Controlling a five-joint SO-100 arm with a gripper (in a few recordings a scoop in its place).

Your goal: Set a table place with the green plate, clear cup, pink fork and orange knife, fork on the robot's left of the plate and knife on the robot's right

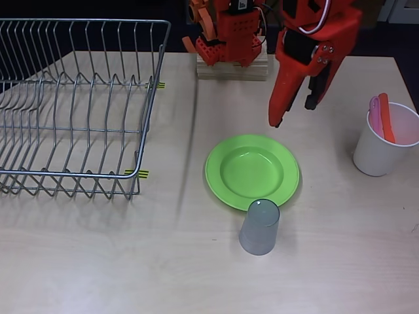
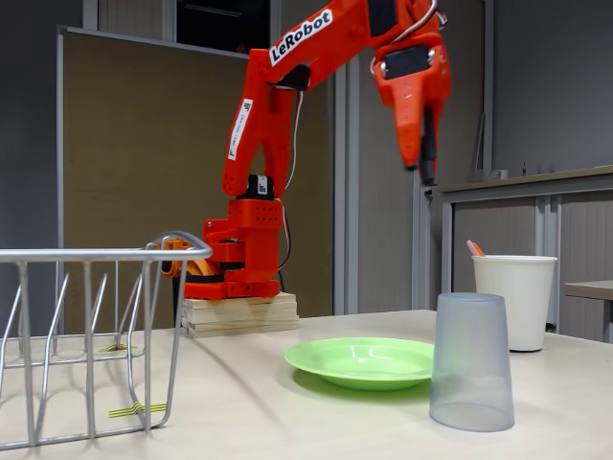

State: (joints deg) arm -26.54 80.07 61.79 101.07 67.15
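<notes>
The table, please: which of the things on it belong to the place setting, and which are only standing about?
Belonging to the job:
green plate
clear cup, upside down beside the plate
pink fork and orange knife, both standing in the white paper cup

Only standing about:
white paper cup
wire dish rack

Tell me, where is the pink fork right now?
The pink fork stands inside the white paper cup beside the orange knife, right of the green plate in the overhead view.
</notes>
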